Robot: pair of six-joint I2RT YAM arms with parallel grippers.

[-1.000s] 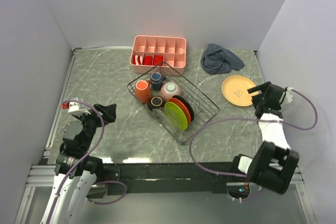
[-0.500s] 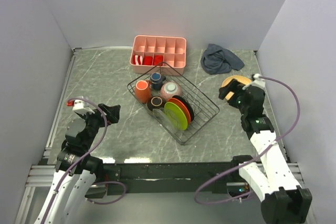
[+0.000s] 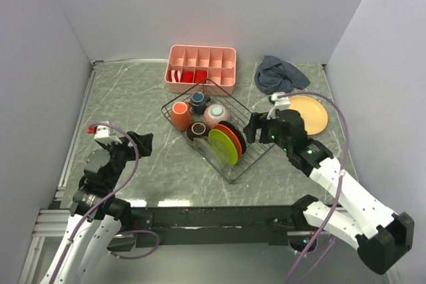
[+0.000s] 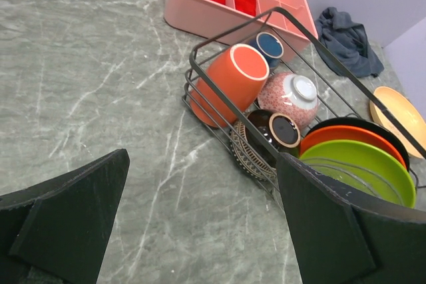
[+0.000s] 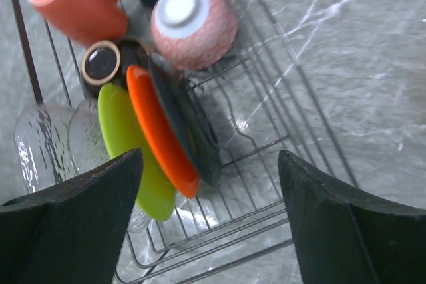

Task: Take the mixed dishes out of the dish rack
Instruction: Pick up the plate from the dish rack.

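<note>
The black wire dish rack (image 3: 264, 140) stands mid-table. It holds an orange mug (image 3: 180, 115), a small dark-blue cup (image 3: 198, 102), a pinkish speckled bowl (image 3: 216, 115), a dark-brown bowl (image 3: 197, 131), and upright lime green (image 3: 223, 146), orange-red (image 3: 231, 139) and dark plates. A tan plate (image 3: 311, 114) lies on the table to the right. My right gripper (image 3: 261, 130) is open and empty over the rack's right side; its wrist view shows the orange-red plate (image 5: 160, 131) and lime green plate (image 5: 130, 144) below the gripper (image 5: 210, 157). My left gripper (image 3: 136, 143) is open and empty, left of the rack (image 4: 200, 78).
A pink compartment tray (image 3: 202, 66) with red-white items stands behind the rack. A grey cloth (image 3: 279, 74) lies at the back right. Clear glasses (image 5: 40, 144) sit at the rack's near end. Walls close in the table on three sides.
My right arm has swung left from the tan plate to above the rack's right side, leaving the plate on the table. My left gripper has barely moved.
</note>
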